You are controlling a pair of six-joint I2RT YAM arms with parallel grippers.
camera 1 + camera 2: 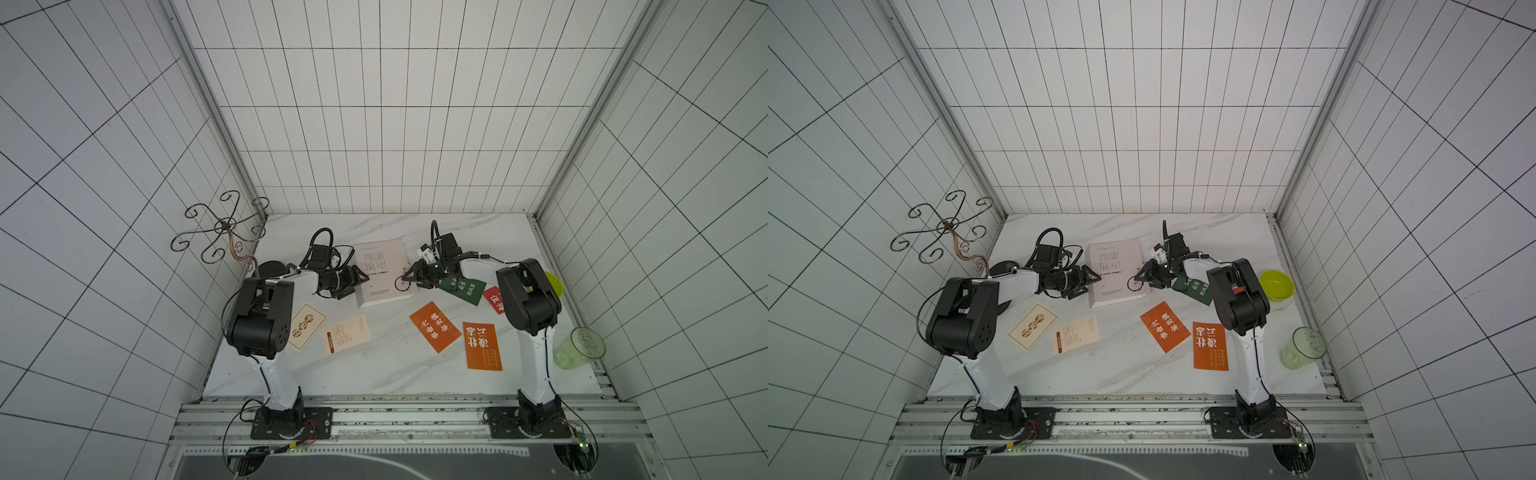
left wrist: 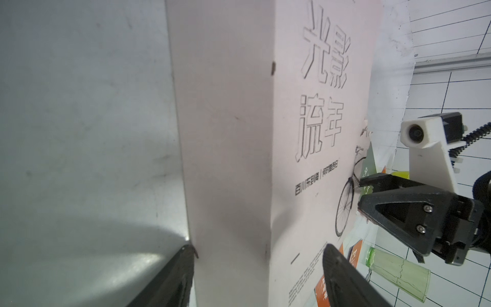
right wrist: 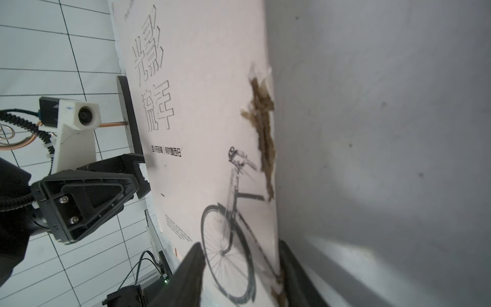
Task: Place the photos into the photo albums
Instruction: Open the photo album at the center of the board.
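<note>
Closed white album is shown flat at mid-table, cover uppermost; grey characters and a bicycle drawing are visible on it in both top views. The left gripper is set against the spine side, jaws spread wide; in the left wrist view this gripper is seen with one finger at the spine's table-level edge and one above the cover, the gap exceeding the album's thickness; no grip is seen. The right gripper is placed at the opposite, free edge, beside the bicycle; in the right wrist view this gripper is seen with a finger on either side of the torn cover edge, moderately apart; whether the cover is pinched cannot be told.

Six cards are laid on the table outside the album: patterned cream card and lettered cream card near the left arm; inner orange card and outer orange card toward the right arm; dark green card near the album's free edge, partly covered by the right arm; red card largely hidden behind that arm. Green bowl, clear green cup and scrolled metal stand are seen at the table's margins.
</note>
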